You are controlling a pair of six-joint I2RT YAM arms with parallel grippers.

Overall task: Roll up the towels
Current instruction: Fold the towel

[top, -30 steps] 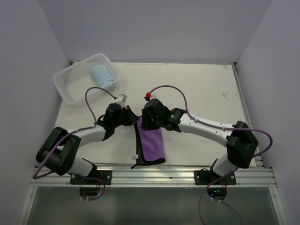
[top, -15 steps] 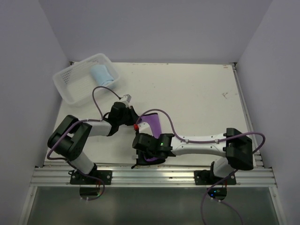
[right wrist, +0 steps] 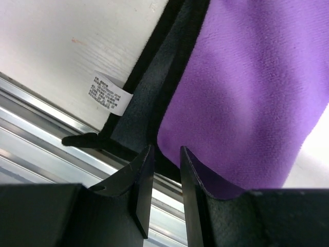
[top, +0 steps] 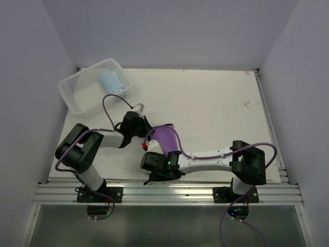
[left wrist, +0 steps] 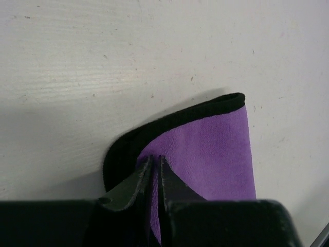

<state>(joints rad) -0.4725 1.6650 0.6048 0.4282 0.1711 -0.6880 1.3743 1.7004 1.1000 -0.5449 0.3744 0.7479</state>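
Left gripper (left wrist: 155, 160): jaws pinched shut on far fold of purple towel (left wrist: 216, 154). Right gripper (right wrist: 165, 152): jaws narrowly apart at towel's near hem, grip unconfirmed. Towel lies on table (top: 216, 103) between arms. Blue towel (top: 110, 81) in basket (top: 74, 85).

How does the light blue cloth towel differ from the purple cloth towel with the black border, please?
The light blue cloth towel is rolled into a cylinder; the purple cloth towel is an unrolled strip. The blue one sits in the white plastic lattice basket; the purple one lies on the white table. No gripper touches the blue one; the left gripper pinches one end of the purple one. Both are small soft cloths.
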